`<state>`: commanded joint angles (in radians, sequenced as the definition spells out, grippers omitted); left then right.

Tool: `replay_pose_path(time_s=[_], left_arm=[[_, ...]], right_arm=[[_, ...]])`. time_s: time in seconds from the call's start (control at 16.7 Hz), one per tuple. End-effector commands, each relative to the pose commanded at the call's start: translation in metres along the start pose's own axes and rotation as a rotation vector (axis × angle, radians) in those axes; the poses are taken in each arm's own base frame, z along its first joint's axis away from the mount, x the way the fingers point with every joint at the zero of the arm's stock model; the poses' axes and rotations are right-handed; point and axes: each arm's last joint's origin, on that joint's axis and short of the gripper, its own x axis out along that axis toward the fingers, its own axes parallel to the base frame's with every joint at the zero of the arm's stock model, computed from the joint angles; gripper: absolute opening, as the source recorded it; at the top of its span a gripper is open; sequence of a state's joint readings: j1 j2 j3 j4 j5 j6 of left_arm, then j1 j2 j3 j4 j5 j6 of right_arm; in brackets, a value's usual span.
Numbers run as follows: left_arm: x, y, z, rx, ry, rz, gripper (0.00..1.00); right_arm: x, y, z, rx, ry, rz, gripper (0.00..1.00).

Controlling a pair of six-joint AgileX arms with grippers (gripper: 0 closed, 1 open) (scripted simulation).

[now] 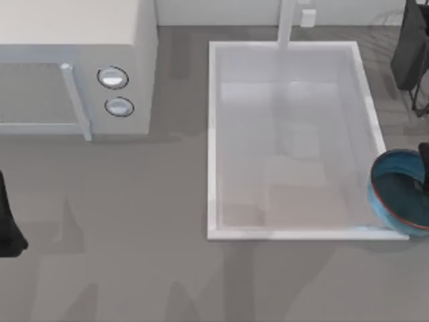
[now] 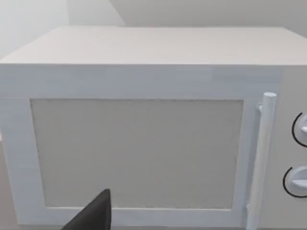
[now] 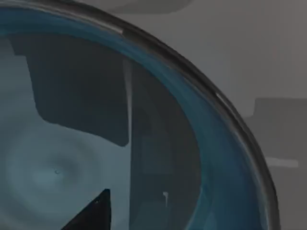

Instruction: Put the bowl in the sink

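Teal-blue, the bowl (image 1: 400,200) sits at the bench's right edge, overlapping the sink's (image 1: 213,141) near right corner rim, seemingly lifted for carrying into the basin. Right gripper (image 1: 425,176) reaches at its rim; whether its fingers grip, I cannot tell. Left gripper (image 1: 9,231) idles by the left edge, facing the microwave (image 1: 144,74).

The top view looks down at a slant; the left wrist view closely faces the microwave (image 2: 139,143), also seen from above.

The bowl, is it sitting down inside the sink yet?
No, the bowl is at the sink's right rim, near its front corner, overlapping the edge.
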<state>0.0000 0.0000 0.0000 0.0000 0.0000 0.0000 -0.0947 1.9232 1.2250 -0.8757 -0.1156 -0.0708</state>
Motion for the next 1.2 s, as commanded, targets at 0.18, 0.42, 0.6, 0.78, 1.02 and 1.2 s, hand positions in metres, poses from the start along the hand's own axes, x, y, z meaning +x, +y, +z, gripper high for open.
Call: replay_pose_path(time_s=[0.18,0.42,0.6,0.78,1.02,1.2], left_arm=[[0.0,0.0,0.0,0.0,0.0,0.0,1.0],[0.0,0.0,0.0,0.0,0.0,0.0,1.0],[0.0,0.0,0.0,0.0,0.0,0.0,1.0],[0.0,0.0,0.0,0.0,0.0,0.0,1.0],[0.0,0.0,0.0,0.0,0.0,0.0,1.0],[0.0,0.0,0.0,0.0,0.0,0.0,1.0]], right_arm=[[0.0111,0.0002,-0.0022,0.0,0.006,0.0,1.0],[0.0111,0.0002,-0.0022,0.0,0.006,0.0,0.92],[0.0111,0.0002,-0.0022,0.0,0.006,0.0,0.7],[0.0111,0.0002,-0.0022,0.0,0.006,0.0,0.47],[0.0111,0.0002,-0.0022,0.0,0.006,0.0,0.17],[0.0111,0.0002,-0.0022,0.0,0.006,0.0,0.0]])
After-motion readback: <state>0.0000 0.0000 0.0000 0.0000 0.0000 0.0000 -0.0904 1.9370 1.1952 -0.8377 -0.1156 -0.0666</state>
